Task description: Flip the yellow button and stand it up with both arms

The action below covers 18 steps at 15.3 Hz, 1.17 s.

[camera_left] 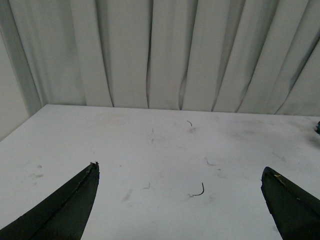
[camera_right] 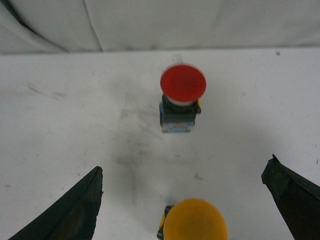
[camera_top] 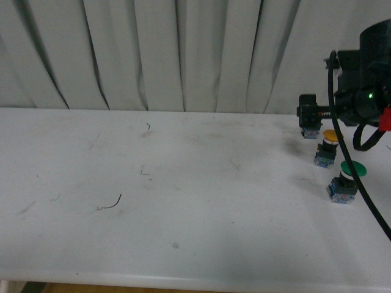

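The yellow button (camera_top: 328, 145) stands upright on the white table at the far right, yellow cap up and blue block down. In the right wrist view its cap (camera_right: 195, 221) lies between my right gripper's (camera_right: 186, 165) wide-open jaws, untouched. My right arm (camera_top: 360, 91) hangs over the table's back right corner, above the buttons. My left gripper (camera_left: 180, 167) is open and empty over bare table, far from the button, and does not show in the front view.
A red-capped switch (camera_right: 182, 100) stands just beyond the yellow button; in the front view it is mostly hidden by my right arm. A larger green-capped switch (camera_top: 348, 180) stands nearer the front. A small wire scrap (camera_top: 111, 204) lies left of centre. Curtains hang behind the table.
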Motion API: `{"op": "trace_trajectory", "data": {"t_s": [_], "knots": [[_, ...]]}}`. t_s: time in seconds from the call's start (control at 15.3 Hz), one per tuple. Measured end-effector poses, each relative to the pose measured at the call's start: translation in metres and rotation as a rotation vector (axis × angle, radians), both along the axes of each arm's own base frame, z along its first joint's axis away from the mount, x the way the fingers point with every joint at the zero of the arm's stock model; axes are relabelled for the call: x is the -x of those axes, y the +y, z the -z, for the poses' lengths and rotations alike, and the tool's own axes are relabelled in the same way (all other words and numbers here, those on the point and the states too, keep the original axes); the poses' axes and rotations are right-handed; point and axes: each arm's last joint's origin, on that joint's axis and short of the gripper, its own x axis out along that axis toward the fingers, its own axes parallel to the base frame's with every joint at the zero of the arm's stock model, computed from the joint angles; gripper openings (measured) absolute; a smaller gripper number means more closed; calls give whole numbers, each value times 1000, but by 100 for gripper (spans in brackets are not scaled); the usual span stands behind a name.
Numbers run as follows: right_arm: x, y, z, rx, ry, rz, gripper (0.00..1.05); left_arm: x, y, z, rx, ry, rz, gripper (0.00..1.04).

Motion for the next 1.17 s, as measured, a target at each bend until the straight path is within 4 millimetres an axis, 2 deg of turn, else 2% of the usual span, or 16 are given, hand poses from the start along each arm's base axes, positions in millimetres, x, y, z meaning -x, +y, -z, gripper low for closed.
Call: {"op": "trace_trajectory", "data": {"t_s": [0.13, 0.2, 0.26, 0.33, 0.39, 0.46, 0.52, 0.59, 0.65, 0.72, 0.78, 0.91, 1.17], "knots": [[12, -2, -32, -27, -88, -26, 98, 0, 0, 0, 0, 0, 0, 98], [27, -5, -53, -67, -155, -46, 98, 0, 0, 0, 0, 0, 0, 98], [54, -7, -77, -121, -236, -82, 98, 0, 0, 0, 0, 0, 0, 98], [81, -10, -99, -105, -398, -74, 91, 0, 0, 0, 0, 0, 0, 98], [119, -19, -120, -73, -516, -81, 80, 0, 0, 0, 0, 0, 0, 98], [188, -25, -134, -45, -550, -71, 63, 0, 0, 0, 0, 0, 0, 98], [244, -26, -125, -40, -504, -65, 49, 0, 0, 0, 0, 0, 0, 98], [303, -25, -96, -33, -456, -72, 29, 0, 0, 0, 0, 0, 0, 98], [320, -25, -92, -30, -502, -74, 16, 0, 0, 0, 0, 0, 0, 98], [327, -25, -96, -28, -549, -74, 7, 0, 0, 0, 0, 0, 0, 98], [333, -25, -95, -25, -571, -76, 2, 0, 0, 0, 0, 0, 0, 98], [342, -25, -78, -25, -530, -75, 2, 0, 0, 0, 0, 0, 0, 98], [354, -25, -71, -25, -546, -75, 2, 0, 0, 0, 0, 0, 0, 98]]}}
